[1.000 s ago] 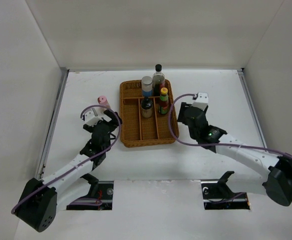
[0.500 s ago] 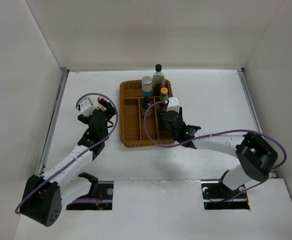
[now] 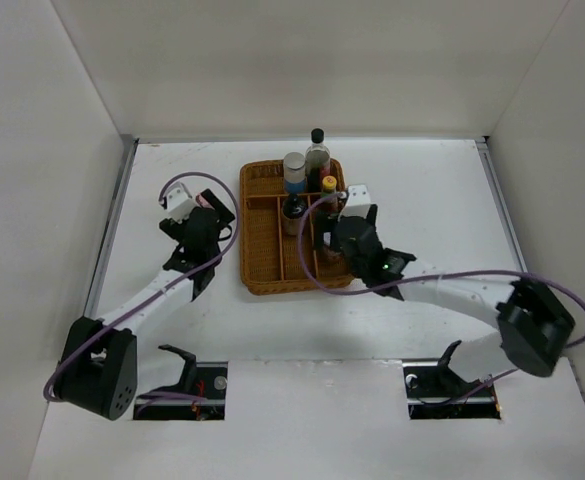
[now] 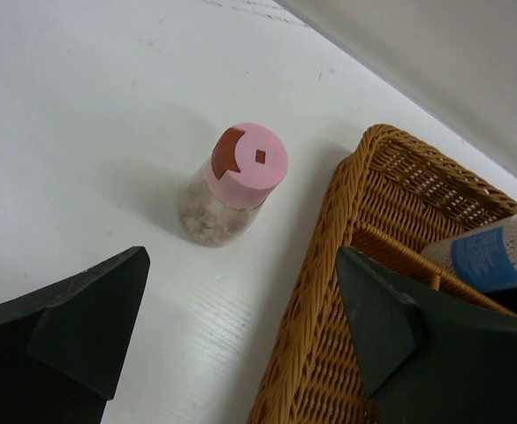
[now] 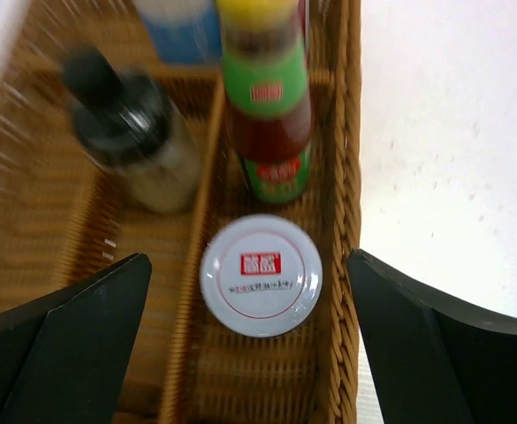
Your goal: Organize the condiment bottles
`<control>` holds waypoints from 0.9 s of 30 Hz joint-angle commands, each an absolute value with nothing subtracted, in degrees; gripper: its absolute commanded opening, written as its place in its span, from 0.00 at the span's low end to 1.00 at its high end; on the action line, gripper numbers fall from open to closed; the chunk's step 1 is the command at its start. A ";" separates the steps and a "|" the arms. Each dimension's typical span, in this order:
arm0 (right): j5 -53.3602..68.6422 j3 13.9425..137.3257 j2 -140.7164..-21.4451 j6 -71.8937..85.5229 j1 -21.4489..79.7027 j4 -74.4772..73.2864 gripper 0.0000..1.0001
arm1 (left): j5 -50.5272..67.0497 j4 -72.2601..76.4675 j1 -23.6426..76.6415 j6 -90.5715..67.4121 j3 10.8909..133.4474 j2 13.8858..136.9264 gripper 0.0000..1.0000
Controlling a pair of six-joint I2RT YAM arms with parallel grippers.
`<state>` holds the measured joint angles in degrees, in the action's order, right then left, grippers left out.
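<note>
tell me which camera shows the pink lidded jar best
Left wrist: the pink-lidded jar stands clear and close on the table beside the wicker tray. In top external the left gripper covers it. Right wrist does not show it.

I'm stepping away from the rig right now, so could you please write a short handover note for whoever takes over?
Left pincer: open, near the pink-lidded jar, which stands on the table beside the wicker tray.
Right pincer: open over the white-lidded jar in the tray's right compartment.
Done: also in the tray are the yellow-capped bottle, short dark bottle, tall dark bottle and grey-lidded jar.
Left: pink-lidded jar goes in.
</note>
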<state>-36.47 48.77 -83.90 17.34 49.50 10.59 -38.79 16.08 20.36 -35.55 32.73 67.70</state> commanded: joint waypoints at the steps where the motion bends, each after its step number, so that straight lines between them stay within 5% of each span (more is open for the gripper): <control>1: -38.58 47.56 -72.80 16.70 50.40 13.89 1.00 | -38.94 17.93 19.29 -34.11 36.82 69.07 0.86; 10: -37.88 34.82 -56.79 20.91 47.25 18.89 1.00 | -37.97 17.23 14.81 -31.12 45.78 79.71 0.69; 27: -33.31 32.34 -57.04 25.14 45.66 19.86 1.00 | -37.44 11.07 13.75 -28.57 56.69 94.57 0.58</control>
